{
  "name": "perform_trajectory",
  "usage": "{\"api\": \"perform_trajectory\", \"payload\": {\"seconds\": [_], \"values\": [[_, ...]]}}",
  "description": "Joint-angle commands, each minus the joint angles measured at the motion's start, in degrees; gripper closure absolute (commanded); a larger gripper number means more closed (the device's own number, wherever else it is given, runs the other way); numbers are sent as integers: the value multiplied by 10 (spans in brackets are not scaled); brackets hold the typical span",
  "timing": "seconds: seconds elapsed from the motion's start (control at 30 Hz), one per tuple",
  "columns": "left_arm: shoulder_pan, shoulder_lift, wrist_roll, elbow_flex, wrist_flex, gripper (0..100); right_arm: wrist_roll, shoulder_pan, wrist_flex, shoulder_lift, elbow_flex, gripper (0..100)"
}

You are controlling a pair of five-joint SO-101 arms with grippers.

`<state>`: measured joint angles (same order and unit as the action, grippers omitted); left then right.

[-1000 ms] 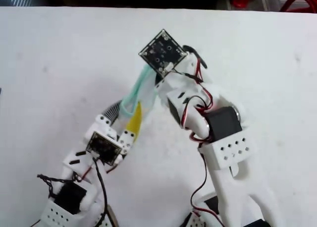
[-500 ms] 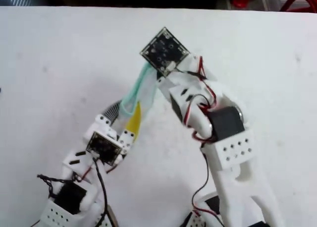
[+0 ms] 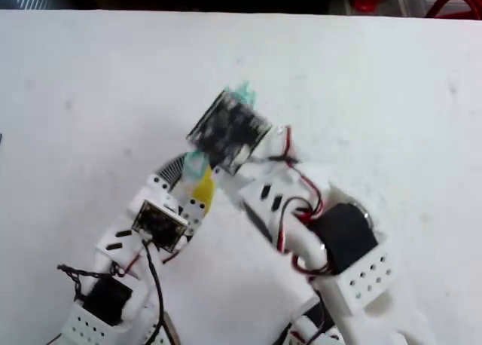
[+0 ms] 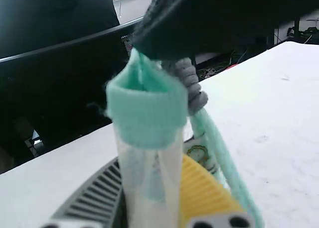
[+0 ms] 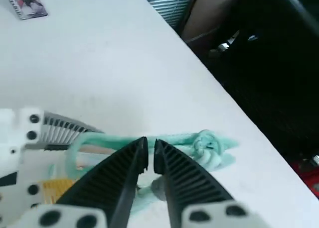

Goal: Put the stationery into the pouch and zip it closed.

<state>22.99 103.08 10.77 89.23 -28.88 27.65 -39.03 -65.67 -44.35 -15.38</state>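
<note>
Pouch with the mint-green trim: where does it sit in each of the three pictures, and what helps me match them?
High view: the pouch peeks out mid-table between the two arms.
Left wrist view: centre, upright, held in the left gripper.
Right wrist view: just beyond the black right gripper, beside its knotted mint cord.
Shared landmark: the left gripper's grey ribbed and yellow sides flanking the pouch.

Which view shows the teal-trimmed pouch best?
The left wrist view: the pouch stands close up, teal trim and clear body plain, its top pinched by the right end effector. The right wrist view shows teal trim past that end effector; the high view, teal scraps beside an arm.
</note>
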Motion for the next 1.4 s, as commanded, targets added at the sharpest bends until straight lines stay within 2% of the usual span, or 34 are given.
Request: {"api": "perform_trajectory", "payload": {"seconds": [0.0, 0.13, 0.27, 0.33, 0.43, 0.5, 0.57, 1.07, 1.13, 1.23, 1.3, 1.37], "values": [[4, 7, 6, -19, 5, 957, -9, -56, -46, -17, 6, 980], [4, 7, 6, -19, 5, 958, -5, -70, -61, -20, 5, 980], [2, 7, 6, -19, 5, 958, -11, 2, -65, -44, 31, 974], [2, 7, 6, -19, 5, 958, -41, 39, -56, -59, 36, 960], [4, 7, 6, -19, 5, 958, -100, 63, -49, -62, 25, 837], [4, 7, 6, -19, 5, 958, -107, 63, -39, -58, 6, 738], [4, 7, 6, -19, 5, 958, -109, 62, -34, -49, -10, 712], [3, 7, 6, -19, 5, 957, -139, 65, 75, 55, -37, 745], [2, 7, 6, -19, 5, 958, -138, 66, 89, 71, -37, 816], [2, 7, 6, -19, 5, 958, -137, 65, 109, 73, -34, 995], [1, 7, 6, -19, 5, 958, -137, 61, 109, 58, -34, 962], [1, 7, 6, -19, 5, 958, -137, 57, 103, 34, -35, 985]]}}
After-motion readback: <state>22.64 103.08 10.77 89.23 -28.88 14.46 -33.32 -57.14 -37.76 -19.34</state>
